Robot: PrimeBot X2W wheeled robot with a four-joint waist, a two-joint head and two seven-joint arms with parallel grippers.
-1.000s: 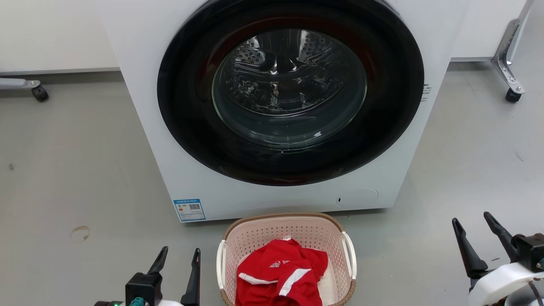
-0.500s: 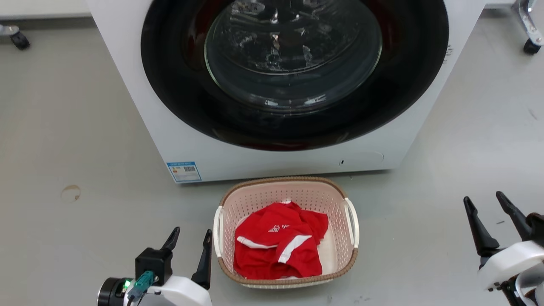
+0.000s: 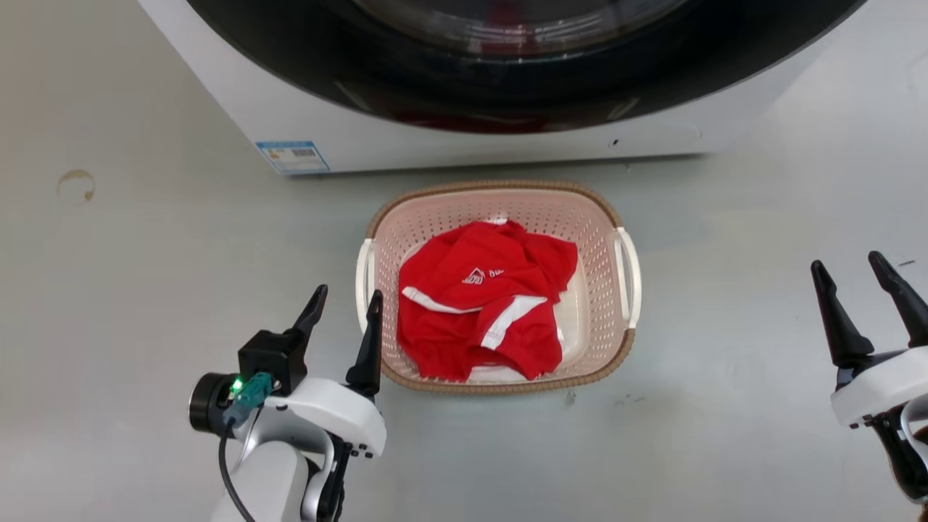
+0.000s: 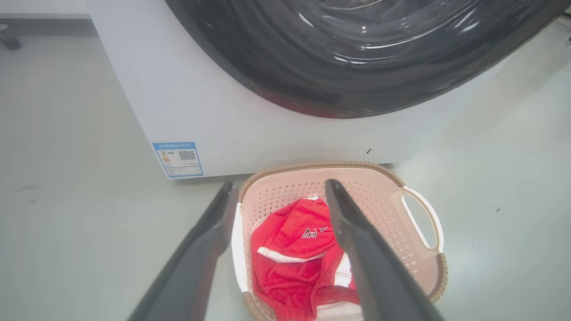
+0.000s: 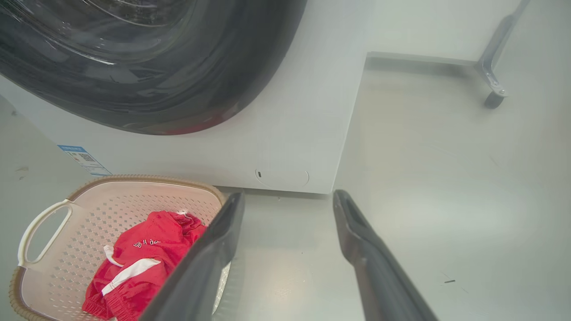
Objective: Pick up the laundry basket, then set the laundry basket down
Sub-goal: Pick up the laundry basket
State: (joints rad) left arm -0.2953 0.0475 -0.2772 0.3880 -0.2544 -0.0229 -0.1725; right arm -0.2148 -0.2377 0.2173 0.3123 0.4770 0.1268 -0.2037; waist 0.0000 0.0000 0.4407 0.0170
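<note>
So the biggest change over the last second is really the head camera: it's been tipped down, so the laundry basket (image 3: pixel 596 319) is now seen whole in the middle of the head view. That's the view being shifted, not the basket. The basket is parked on the floor (image 3: pixel 145 304) right in front of the washing machine (image 3: pixel 464 151), with a red garment (image 3: pixel 482 297) heaped inside it. What has actually been moved is both grippers: the left one's been brought in to just beside the basket's left handle (image 3: pixel 360 279), fingers spread wide, nothing held. In the left wrist view that handle is framed between the two fingers, one outside the basket and one over its inside, though whether anything is touched yet can't be told. The right gripper (image 3: pixel 847 262) is spread wide and empty too, and is still on the move well off the basket's right handle (image 3: pixel 629 275), no closer than before. So nothing's been lifted yet. It's probably best read as the approach: the left side is nearly lined up, and the right side has yet to be brought in.
</note>
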